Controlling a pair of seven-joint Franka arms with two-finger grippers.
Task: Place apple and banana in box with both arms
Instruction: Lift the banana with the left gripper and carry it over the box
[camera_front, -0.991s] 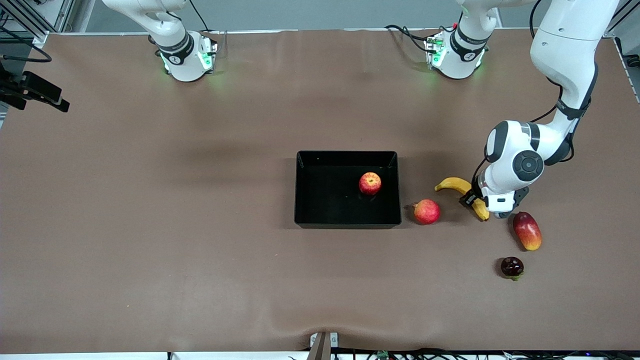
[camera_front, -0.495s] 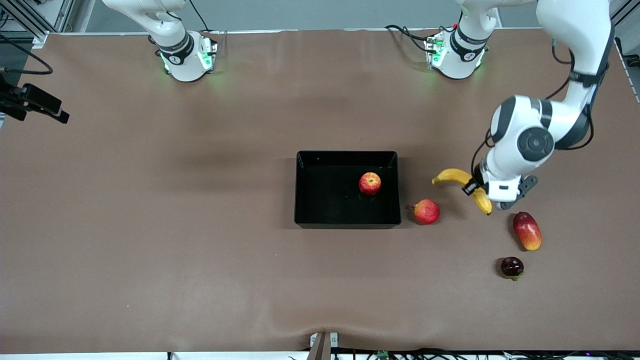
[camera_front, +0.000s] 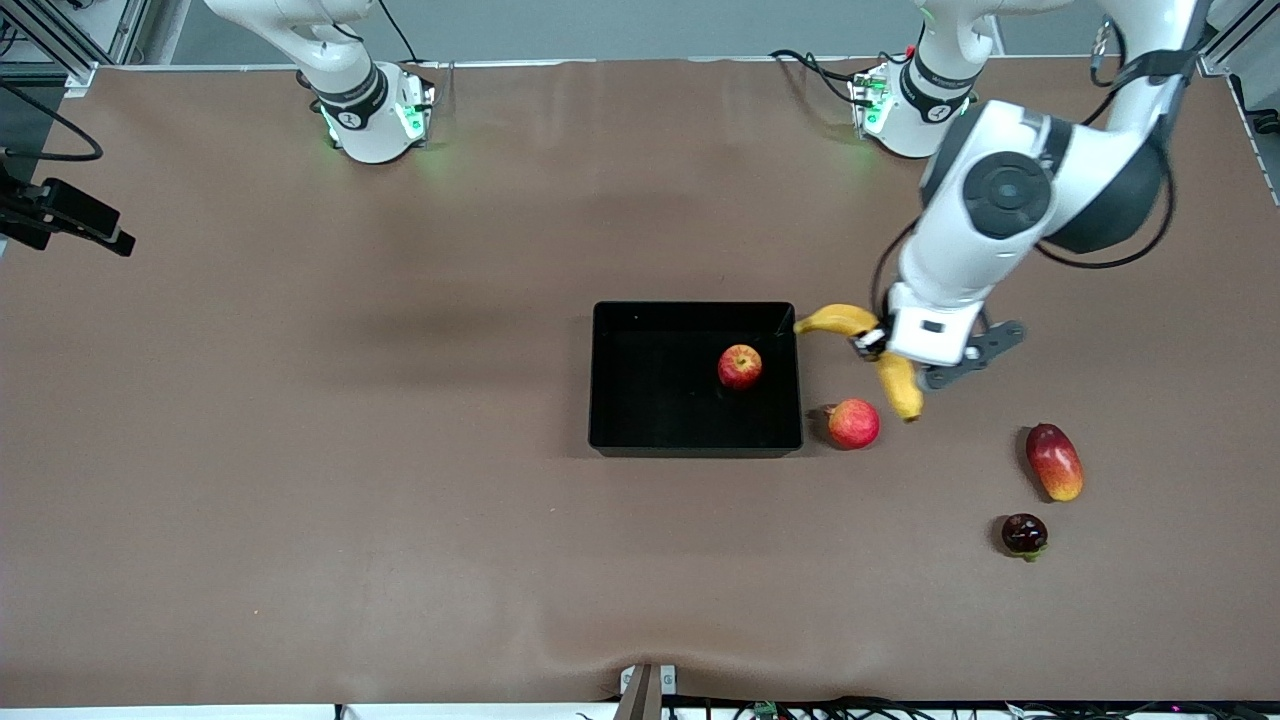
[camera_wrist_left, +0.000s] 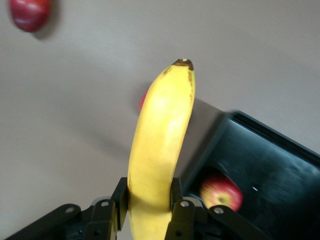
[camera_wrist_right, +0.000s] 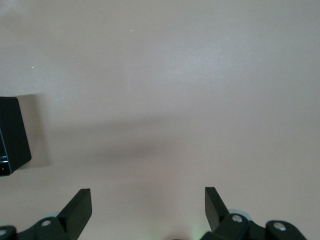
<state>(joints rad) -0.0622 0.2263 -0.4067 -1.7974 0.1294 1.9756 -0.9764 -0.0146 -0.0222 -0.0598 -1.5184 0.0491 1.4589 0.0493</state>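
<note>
Right of centre in the front view, the left gripper (camera_front: 878, 347) clamps the banana (camera_front: 897, 383) (mid-air) beside the box (camera_front: 694, 442); released early, it could fall outside; the right gripper (camera_wrist_right: 148, 207) waits wide open, empty.

The box (camera_front: 610, 380) looks like shiny black plastic, and its smooth inside gleams. The surface (camera_front: 400, 500) has a dull brown cover with soft wrinkles, maybe paper or cloth. The banana (camera_wrist_left: 160, 145) has smooth yellow skin with a soft shine. The apple (camera_front: 740, 367) looks smooth. The arms (camera_front: 1000, 200) look like hard, shiny white plastic with black parts.
</note>
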